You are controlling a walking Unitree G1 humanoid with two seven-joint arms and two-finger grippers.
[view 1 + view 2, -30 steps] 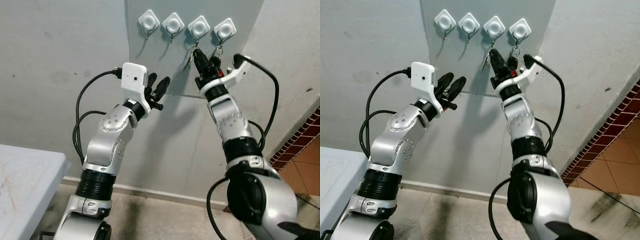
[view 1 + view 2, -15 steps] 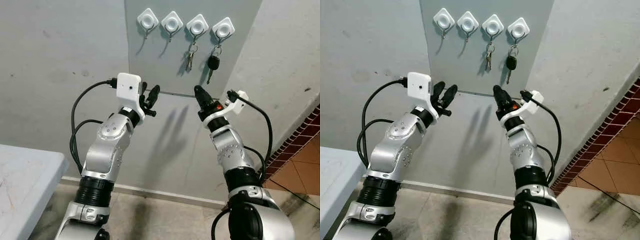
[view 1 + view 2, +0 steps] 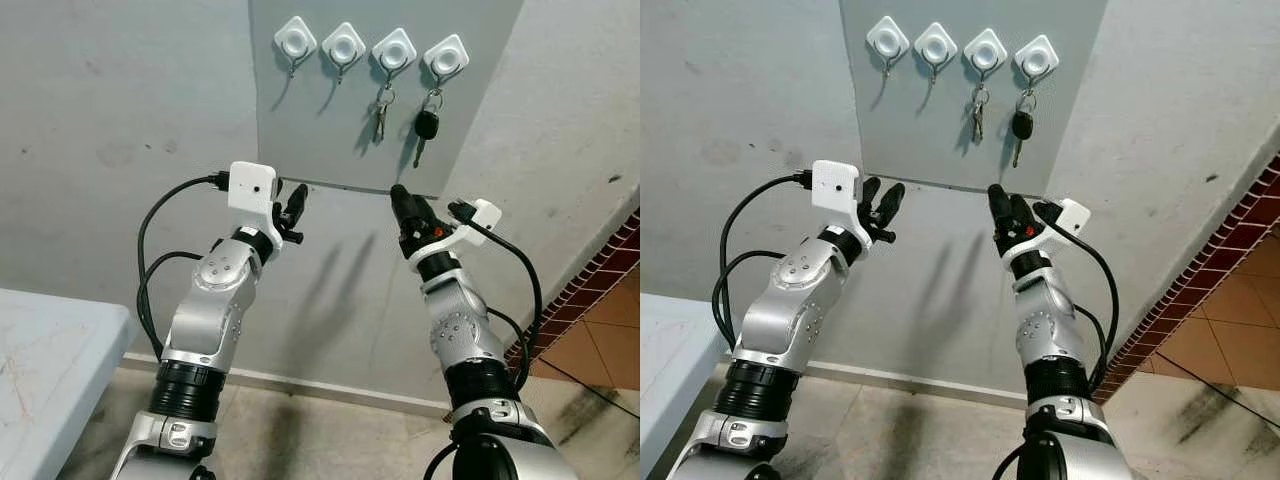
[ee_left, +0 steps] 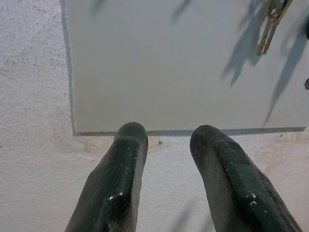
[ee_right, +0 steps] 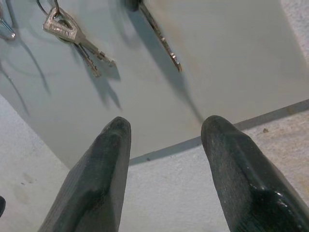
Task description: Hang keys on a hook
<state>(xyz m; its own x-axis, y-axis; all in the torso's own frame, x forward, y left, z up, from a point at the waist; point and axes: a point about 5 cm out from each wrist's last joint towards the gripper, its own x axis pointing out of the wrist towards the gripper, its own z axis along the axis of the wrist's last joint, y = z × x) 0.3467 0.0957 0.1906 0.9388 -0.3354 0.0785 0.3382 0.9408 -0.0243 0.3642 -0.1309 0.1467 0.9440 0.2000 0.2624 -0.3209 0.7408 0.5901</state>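
Up on the grey wall panel (image 3: 330, 120), the silver keys (image 3: 379, 112) and black car key (image 3: 425, 128) hang from the two rightmost hooks (image 3: 395, 52), while the right gripper (image 3: 408, 205) and left gripper (image 3: 292, 203) sit released, empty, below the panel's bottom edge.

Grey plastered wall (image 3: 120, 120) with smooth grey panel (image 3: 320, 130) mounted flat against it. White counter (image 3: 50, 350) at lower left (corner only). Concrete floor (image 3: 330, 440) below; red brick tiling (image 3: 600, 280) at right edge.
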